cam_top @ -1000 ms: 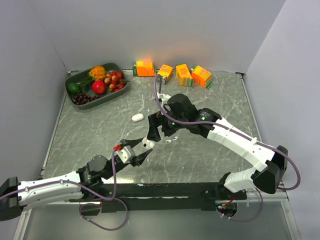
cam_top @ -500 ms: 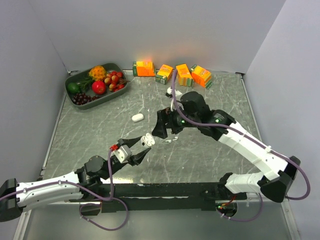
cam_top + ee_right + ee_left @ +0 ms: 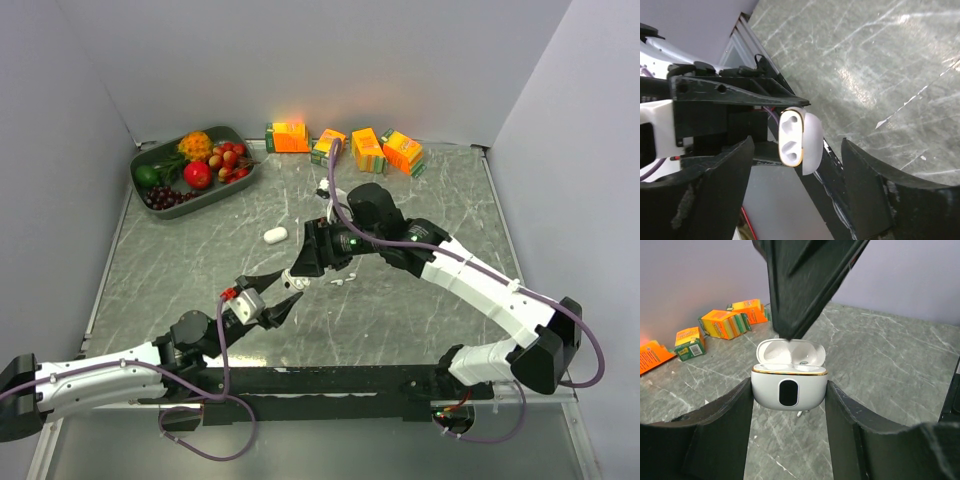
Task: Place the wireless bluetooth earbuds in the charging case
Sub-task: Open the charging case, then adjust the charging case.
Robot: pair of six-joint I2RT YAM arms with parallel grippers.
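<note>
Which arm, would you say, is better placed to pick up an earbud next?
Right, likely: the left gripper holds the open white plastic charging case, while the empty right gripper hangs near a tiny white earbud.

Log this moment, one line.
left gripper: shut on open charging case | right gripper: open, empty, over case | sockets: both empty | earbud: on table

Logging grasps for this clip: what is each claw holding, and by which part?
The left claw grips the open charging case by the two sides of its lower body. The right claw, jaws apart above it, holds nothing.
</note>
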